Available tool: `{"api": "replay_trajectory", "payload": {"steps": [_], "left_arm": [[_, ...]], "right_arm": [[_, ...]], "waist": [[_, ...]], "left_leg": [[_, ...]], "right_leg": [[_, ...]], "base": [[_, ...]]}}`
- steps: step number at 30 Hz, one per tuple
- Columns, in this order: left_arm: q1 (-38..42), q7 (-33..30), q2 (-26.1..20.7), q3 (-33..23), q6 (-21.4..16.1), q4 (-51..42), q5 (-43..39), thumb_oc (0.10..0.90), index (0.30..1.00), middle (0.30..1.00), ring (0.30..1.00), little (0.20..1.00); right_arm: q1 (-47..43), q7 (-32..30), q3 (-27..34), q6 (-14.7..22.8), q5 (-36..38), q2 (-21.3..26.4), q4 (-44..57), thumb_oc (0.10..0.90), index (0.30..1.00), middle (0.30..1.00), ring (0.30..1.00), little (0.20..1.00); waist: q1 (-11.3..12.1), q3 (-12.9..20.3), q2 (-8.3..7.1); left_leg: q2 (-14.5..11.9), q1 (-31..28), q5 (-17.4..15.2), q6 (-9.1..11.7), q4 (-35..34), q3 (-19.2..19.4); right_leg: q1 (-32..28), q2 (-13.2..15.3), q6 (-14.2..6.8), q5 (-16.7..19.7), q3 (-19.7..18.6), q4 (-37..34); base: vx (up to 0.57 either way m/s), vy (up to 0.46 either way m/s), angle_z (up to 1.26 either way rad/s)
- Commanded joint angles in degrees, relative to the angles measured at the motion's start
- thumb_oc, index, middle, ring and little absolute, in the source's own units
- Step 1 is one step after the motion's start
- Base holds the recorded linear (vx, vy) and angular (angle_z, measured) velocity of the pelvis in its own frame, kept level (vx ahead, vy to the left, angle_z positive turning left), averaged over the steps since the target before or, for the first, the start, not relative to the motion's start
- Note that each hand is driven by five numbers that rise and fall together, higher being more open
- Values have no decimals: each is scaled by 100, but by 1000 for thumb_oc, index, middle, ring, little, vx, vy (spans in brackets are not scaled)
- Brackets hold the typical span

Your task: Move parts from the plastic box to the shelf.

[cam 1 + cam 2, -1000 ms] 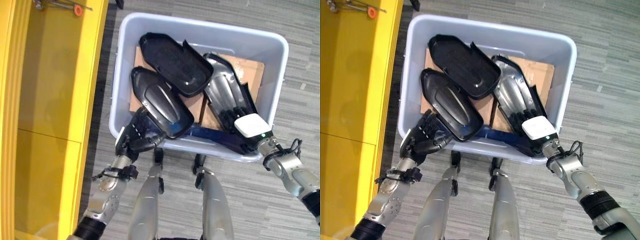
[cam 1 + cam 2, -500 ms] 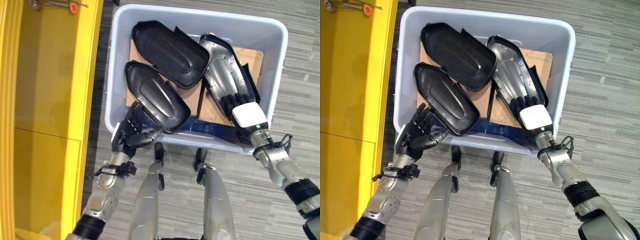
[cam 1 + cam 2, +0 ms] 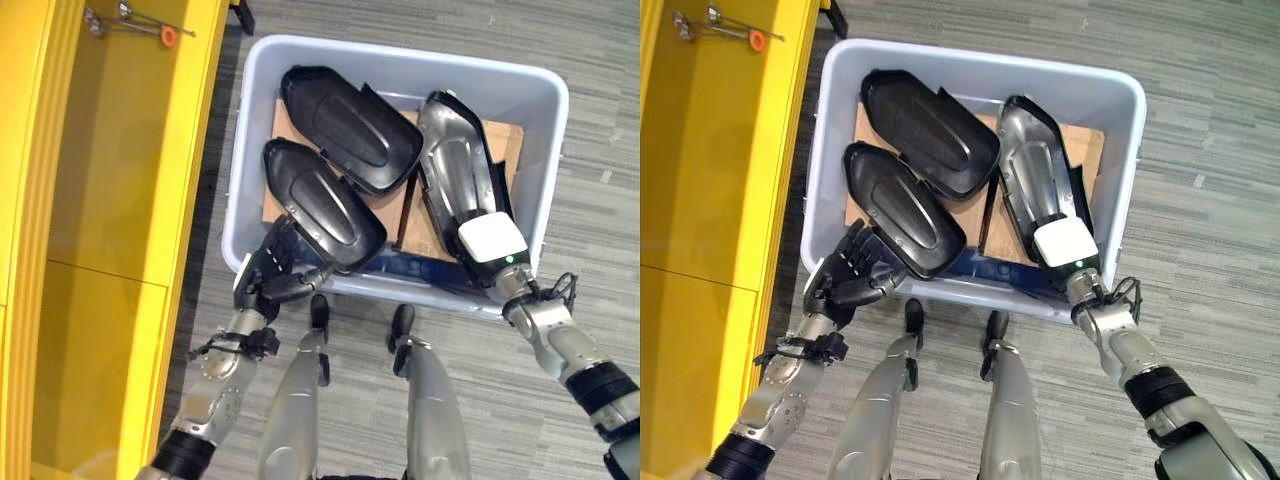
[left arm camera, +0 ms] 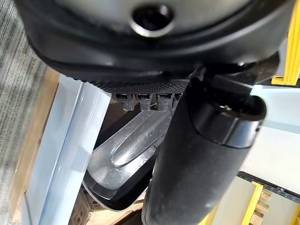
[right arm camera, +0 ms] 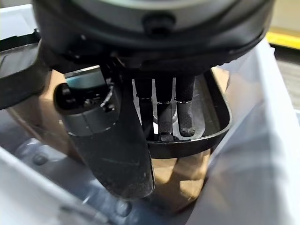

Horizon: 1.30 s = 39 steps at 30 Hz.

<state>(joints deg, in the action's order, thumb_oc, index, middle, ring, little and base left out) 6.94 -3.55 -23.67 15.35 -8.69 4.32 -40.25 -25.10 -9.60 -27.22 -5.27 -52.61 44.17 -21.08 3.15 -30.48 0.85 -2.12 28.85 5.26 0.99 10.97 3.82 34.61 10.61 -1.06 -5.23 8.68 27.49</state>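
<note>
Three black moulded parts lie in the pale plastic box point(image 3: 970, 58) on the floor. My left hand point(image 3: 262, 282) reaches over the box's near left corner, its fingers open at the near end of the left part point(image 3: 320, 205), whose shiny surface point(image 4: 126, 154) lies past the thumb point(image 4: 197, 159). The middle part point(image 3: 350, 130) lies beside the left one. My right hand point(image 3: 492, 240), with a white cover, grips the near end of the right part point(image 3: 460, 175): fingers point(image 5: 185, 112) inside the shell, thumb under its rim point(image 5: 206, 136).
A yellow shelf point(image 3: 110, 150) runs along the left of the box, with a small orange-tipped tool point(image 3: 168, 35) at its far end. Brown cardboard point(image 3: 500, 140) lines the box's bottom. Grey carpet lies to the right of the box.
The camera has shifted a little. The right part has swung in my right hand to lie more parallel with the box's right wall. My left hand stays open.
</note>
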Motion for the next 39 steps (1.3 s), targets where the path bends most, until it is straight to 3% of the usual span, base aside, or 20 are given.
{"api": "replay_trajectory", "payload": {"steps": [1,10,23,26,28,39], "left_arm": [[-590,2,-112,-42,-104,-257,-56,900,1000,1000,1000,1000],[-703,4,-123,-85,-48,-190,-54,900,1000,1000,1000,1000],[-1044,146,-78,-288,101,-61,68,900,1000,1000,1000,1000],[-1074,176,-71,-289,118,-52,90,900,1000,1000,1000,1000],[-1152,191,-20,-374,148,8,146,900,1000,1000,1000,1000],[-1442,282,241,-700,214,262,382,900,1000,1000,1000,1000]], "right_arm": [[523,144,-35,16,257,61,-71,400,300,300,300,300],[940,-19,403,77,511,11,653,400,300,300,300,300],[1308,-164,1163,263,837,-36,1707,400,300,300,300,300],[1364,-142,1246,275,879,-64,1795,400,300,300,300,300],[1537,-169,1470,286,923,-162,1997,400,300,300,300,300],[2231,-128,2087,511,990,-452,2739,400,300,300,300,300]], "waist": [[-16,69,-171],[1,351,-324],[-3,1136,-446],[-15,1236,-445],[-74,1499,-452],[-286,2277,-472]], "left_leg": [[-290,-259,-319,64,165,-161],[-362,-850,-167,112,-312,-171],[-496,-2023,130,183,-1359,-134],[-501,-2168,125,176,-1434,-117],[-520,-2413,96,175,-1542,-37],[-552,-2920,-140,170,-1597,274]], "right_leg": [[-811,95,-362,604,-163,-910],[-1470,40,-404,711,-95,-1446],[-2487,-72,-483,742,-38,-2123],[-2620,-74,-499,760,-46,-2211],[-2844,-67,-520,817,-107,-2381],[-3356,-81,-646,1066,-345,-2986]], "base": [[0,0,0],[37,-12,-1],[63,-6,-4],[60,10,1],[90,28,-1],[54,18,-14]]}}
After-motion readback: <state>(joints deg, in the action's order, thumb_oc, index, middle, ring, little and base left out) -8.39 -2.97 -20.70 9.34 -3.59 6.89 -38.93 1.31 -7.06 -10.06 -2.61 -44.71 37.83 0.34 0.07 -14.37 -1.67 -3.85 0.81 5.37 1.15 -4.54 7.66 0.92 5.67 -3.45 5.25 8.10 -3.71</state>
